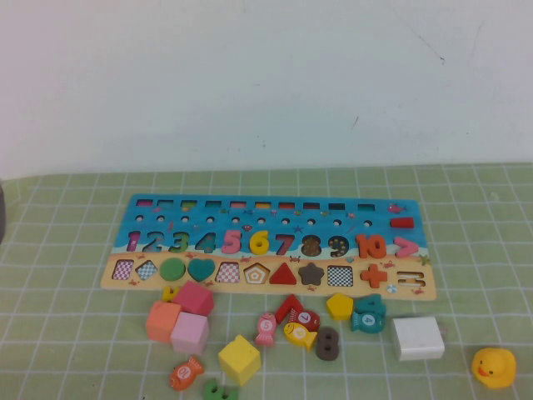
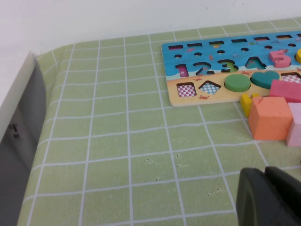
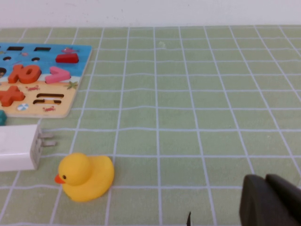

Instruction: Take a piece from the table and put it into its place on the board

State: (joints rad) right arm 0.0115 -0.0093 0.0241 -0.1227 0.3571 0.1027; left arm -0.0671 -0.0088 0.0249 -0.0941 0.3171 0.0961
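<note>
The board (image 1: 125,279) lies across the middle of the table (image 1: 67,250), blue on top with a tan strip below. The yellow "6" (image 1: 260,242) sits in its slot in the digit row, between the pink 5 and the 7. Neither arm shows in the high view. My left gripper (image 2: 265,173) is shut and empty, well above bare table near the board's left end (image 2: 175,100). My right gripper (image 3: 265,180) is shut and empty over bare table, right of the board's right end (image 3: 70,101).
Loose pieces lie in front of the board: orange (image 1: 163,321), pink (image 1: 191,332) and yellow (image 1: 239,359) cubes, fish shapes, a brown "8" (image 1: 326,342). A white charger (image 1: 417,337) and a yellow duck (image 1: 494,367) sit at the front right.
</note>
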